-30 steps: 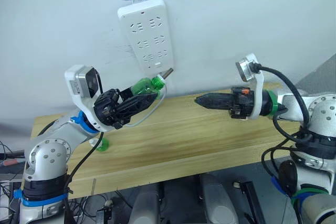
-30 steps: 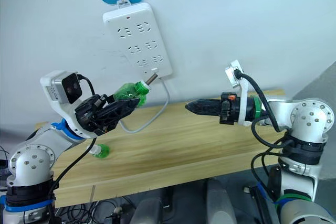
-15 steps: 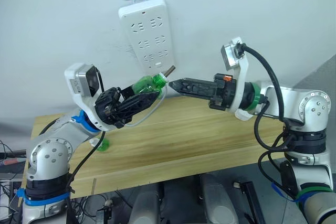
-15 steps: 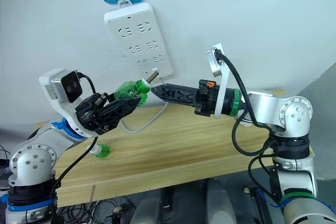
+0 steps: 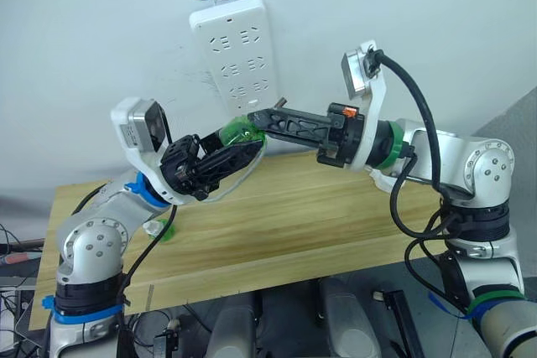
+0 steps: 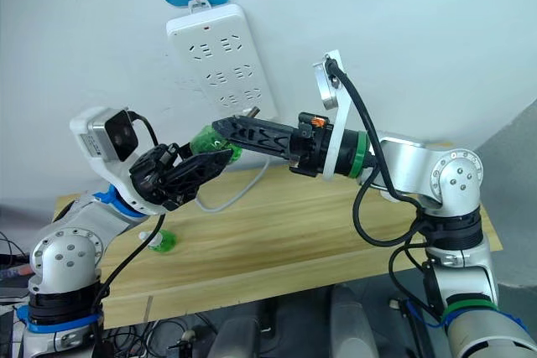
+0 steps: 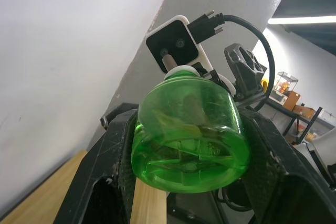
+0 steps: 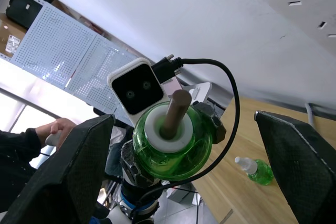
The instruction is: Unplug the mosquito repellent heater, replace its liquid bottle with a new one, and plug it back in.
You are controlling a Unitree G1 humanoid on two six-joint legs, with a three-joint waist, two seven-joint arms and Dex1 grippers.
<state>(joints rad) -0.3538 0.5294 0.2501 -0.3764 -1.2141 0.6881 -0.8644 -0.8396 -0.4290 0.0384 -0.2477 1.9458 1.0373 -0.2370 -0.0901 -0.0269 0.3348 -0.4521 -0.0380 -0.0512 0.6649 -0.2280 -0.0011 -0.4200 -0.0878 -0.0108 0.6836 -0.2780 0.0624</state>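
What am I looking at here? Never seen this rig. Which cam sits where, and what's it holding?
It is a humanoid robot with two arms, each ending in a two-finger tool. The two wide pictures come from a stereo camera on its head and show the same scene. The two close-ups come from cameras on the wrists, each looking along that arm's fingers.

The left tool grips a green bottle with a brown wick. The right tool is open, with its fingers either side of the wick end and not touching it.

A white power strip hangs on the wall. A smaller green bottle lies on the wooden table.
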